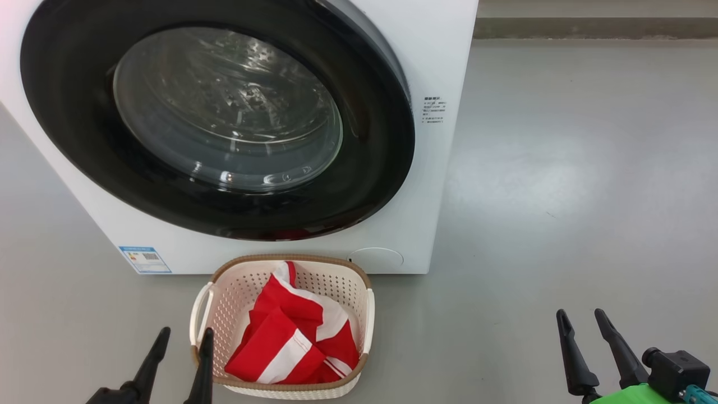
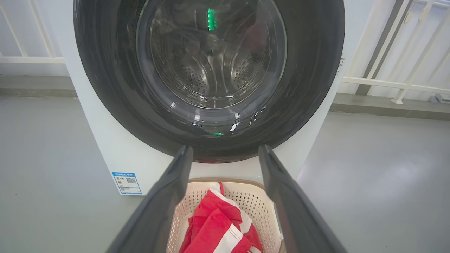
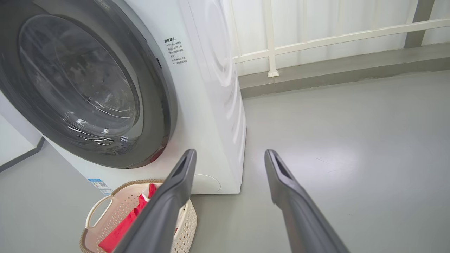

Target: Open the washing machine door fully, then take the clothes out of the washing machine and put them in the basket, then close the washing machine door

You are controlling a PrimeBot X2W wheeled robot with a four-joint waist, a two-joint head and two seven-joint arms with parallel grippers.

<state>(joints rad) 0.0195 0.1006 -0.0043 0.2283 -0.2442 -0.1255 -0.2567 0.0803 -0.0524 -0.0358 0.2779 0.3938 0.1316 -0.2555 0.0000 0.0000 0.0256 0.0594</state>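
The washing machine door (image 1: 219, 112) lies flat against the front of the white washing machine (image 1: 443, 73). Its glossy black rim sits flush, and the steel drum shows through the glass. The clothes (image 1: 291, 336), red with white stripes, lie crumpled in the cream perforated basket (image 1: 233, 303), which stands on the grey floor (image 1: 561, 168) just in front of the machine's base. A blue label (image 1: 145, 259) sits at the machine's lower left corner.

The left gripper (image 1: 186, 332) is held in the air, back from and above the basket. Its two dark fingers are spread wide, holding nothing, and point toward the machine. In the left wrist view they frame the basket and the door above it. The right gripper (image 1: 579, 313) is well apart from the basket, over bare floor. Its fingers are also spread and empty, angled up and slightly left. A white railing (image 3: 316, 40) runs behind.
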